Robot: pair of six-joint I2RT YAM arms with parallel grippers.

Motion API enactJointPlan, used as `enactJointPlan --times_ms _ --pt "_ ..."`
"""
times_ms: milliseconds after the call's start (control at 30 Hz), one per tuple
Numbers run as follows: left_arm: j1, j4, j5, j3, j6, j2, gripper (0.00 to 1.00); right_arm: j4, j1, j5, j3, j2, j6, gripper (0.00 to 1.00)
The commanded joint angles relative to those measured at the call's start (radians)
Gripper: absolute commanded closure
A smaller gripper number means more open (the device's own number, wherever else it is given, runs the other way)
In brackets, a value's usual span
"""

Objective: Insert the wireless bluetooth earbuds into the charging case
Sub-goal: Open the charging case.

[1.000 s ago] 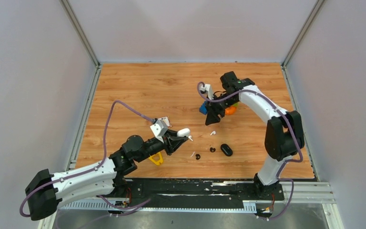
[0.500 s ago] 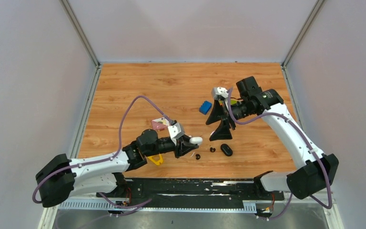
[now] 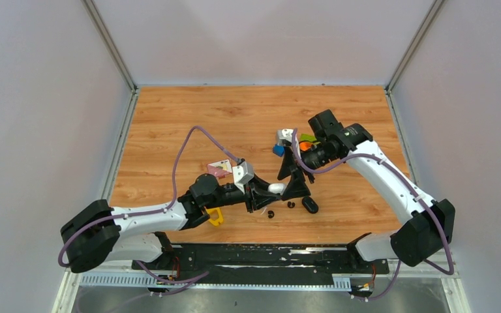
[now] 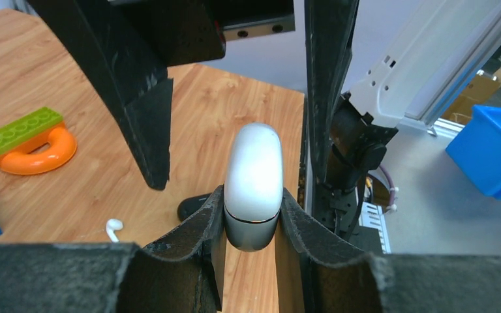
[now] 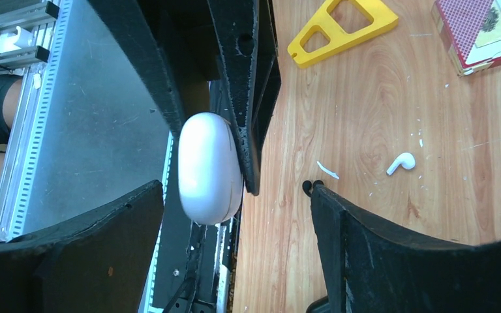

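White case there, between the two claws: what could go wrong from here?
The left gripper pinches the white case by one end only, so the open right gripper closing round it could twist it or knock it loose. The white earbud lying loose on the table below might get swept away by either arm.

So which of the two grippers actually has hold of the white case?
The left gripper: its fingers pinch the white case at its lower end. The right gripper stands open, one finger either side of it.
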Motion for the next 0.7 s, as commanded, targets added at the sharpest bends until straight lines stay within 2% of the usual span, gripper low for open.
enactJointPlan --times_ms 0,367,667 --pt "-0.002 0.071 0.019 0.041 -0.019 -0.013 1.0 0.066 0.023 0.028 0.01 0.003 0.055 0.18" --pt "-0.002 0.036 0.024 0.022 0.004 -0.064 1.0 0.102 0.024 0.058 0.067 0.057 0.166 0.25" --pt "-0.001 0.029 0.037 0.015 0.02 -0.064 1.0 0.101 0.018 0.024 0.1 0.084 0.207 0.25"
